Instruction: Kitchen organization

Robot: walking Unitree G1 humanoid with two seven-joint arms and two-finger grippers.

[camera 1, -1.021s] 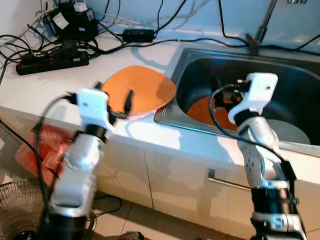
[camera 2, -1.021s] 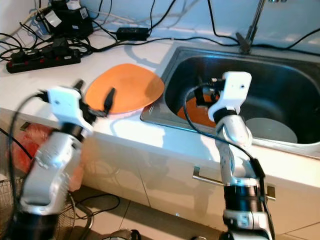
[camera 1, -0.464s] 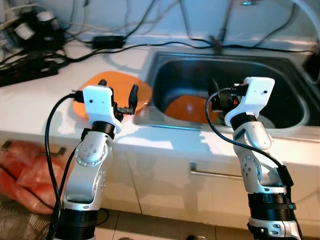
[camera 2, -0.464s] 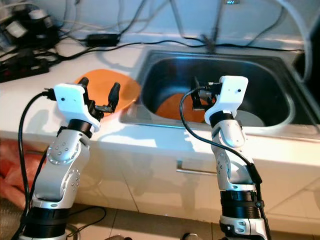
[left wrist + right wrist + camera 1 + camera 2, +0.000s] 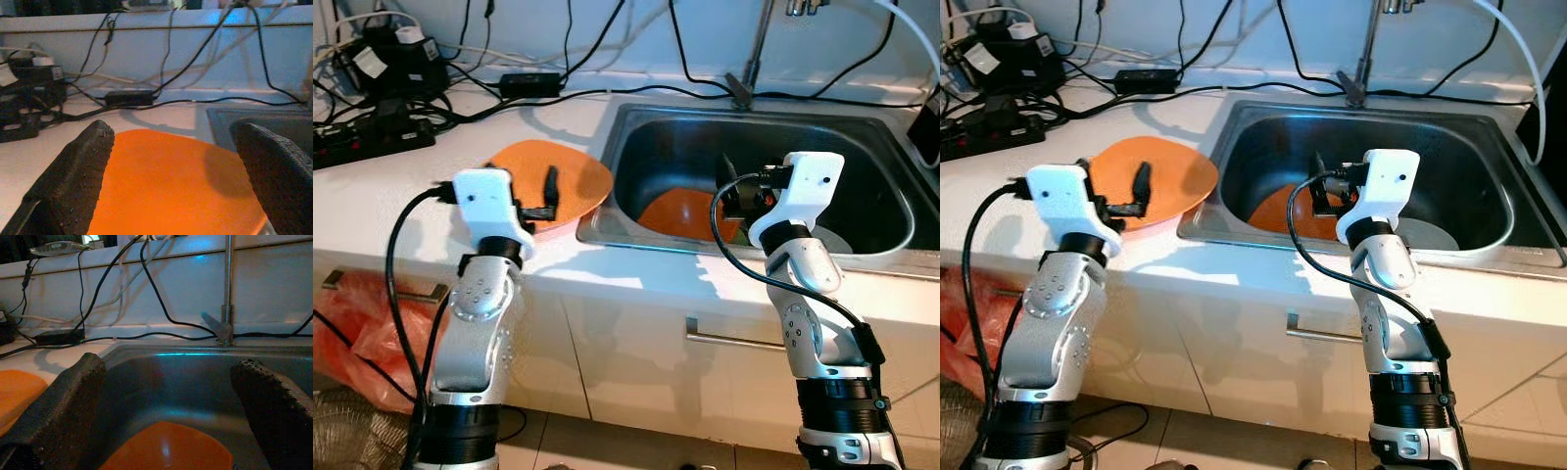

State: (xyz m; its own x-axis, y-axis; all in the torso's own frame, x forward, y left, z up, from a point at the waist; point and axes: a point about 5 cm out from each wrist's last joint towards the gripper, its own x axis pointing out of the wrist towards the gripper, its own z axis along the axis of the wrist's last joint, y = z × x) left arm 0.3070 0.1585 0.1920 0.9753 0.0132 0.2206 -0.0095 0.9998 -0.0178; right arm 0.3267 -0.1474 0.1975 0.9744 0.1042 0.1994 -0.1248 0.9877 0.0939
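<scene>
An orange plate [image 5: 558,168] lies on the white counter just left of the steel sink [image 5: 881,137]. My left gripper [image 5: 173,129] hovers low over the plate's near edge, open, with nothing between its fingers [image 5: 550,186]. A second orange plate [image 5: 675,211] leans inside the sink, with a grey dish [image 5: 837,240] beside it on the sink floor. My right gripper [image 5: 170,363] is open above the sink's front rim, pointing level over the orange plate [image 5: 171,450] in the sink.
A power strip [image 5: 372,142], a black adapter [image 5: 530,82] and many cables lie at the back of the counter. The faucet [image 5: 754,49] rises behind the sink. A red plastic bag [image 5: 362,323] hangs from a cabinet handle at the left. A cabinet handle [image 5: 734,341] is below the counter.
The whole view has swung and steadied as the camera moved. Both arms hold about the same poses against plate and sink, and both grippers stay open.
</scene>
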